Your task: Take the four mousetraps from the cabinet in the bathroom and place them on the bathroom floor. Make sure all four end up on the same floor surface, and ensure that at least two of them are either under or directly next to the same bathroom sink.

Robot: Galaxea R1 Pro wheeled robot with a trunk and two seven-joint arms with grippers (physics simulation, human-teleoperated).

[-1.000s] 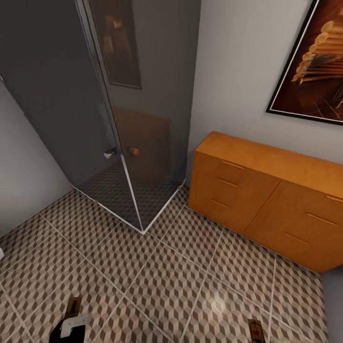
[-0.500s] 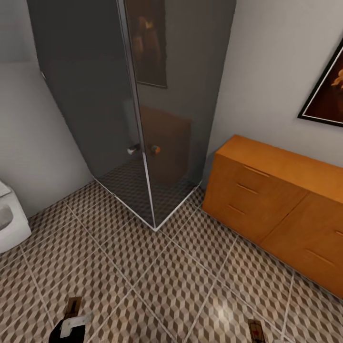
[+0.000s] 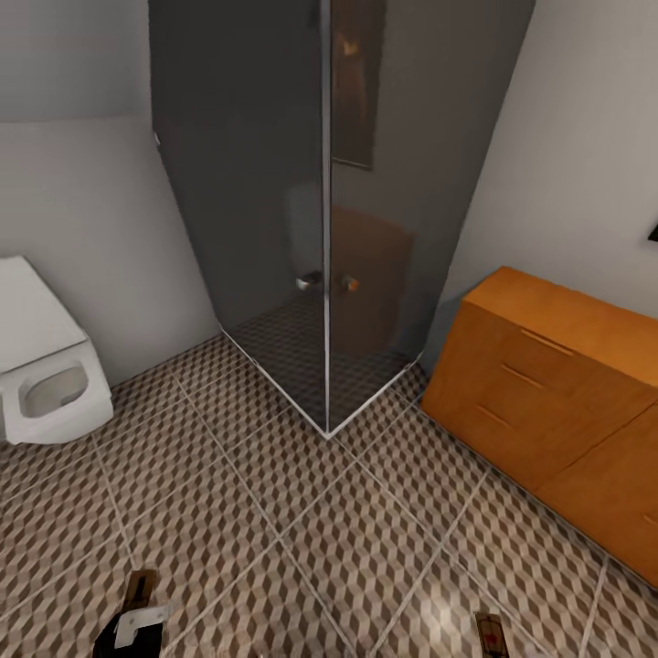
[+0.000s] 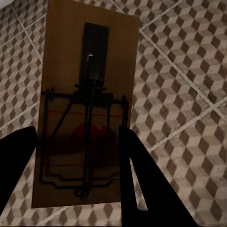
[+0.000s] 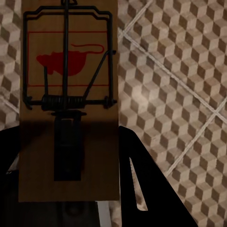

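Observation:
My left gripper [image 4: 77, 138] is shut on a brown wooden mousetrap [image 4: 85, 94], its dark fingers [image 4: 137, 179] pressing on both long edges. In the head view this mousetrap [image 3: 140, 587] sticks out from the left gripper [image 3: 137, 627] at the lower edge. My right gripper [image 5: 68, 137] is shut on a second mousetrap [image 5: 68, 71] with a red mouse print, which the head view shows as a mousetrap [image 3: 490, 632] low on the right. Both hang over the cube-patterned bathroom floor [image 3: 302, 530]. The orange-brown cabinet [image 3: 548, 384] stands at the right with its drawers closed. The sink is out of view.
Dark glass shower panels [image 3: 274, 201] form a corner straight ahead. A white squarish toilet [image 3: 41, 384] with its lid up juts from the left wall. A sliver of a dark picture frame [image 3: 652, 233] shows at the right edge. Open tiles lie between toilet, shower and cabinet.
The view has swung left: the toilet has come in at the left, while the cabinet and picture have slid right. Both grippers keep their mousetraps and their places in the picture.

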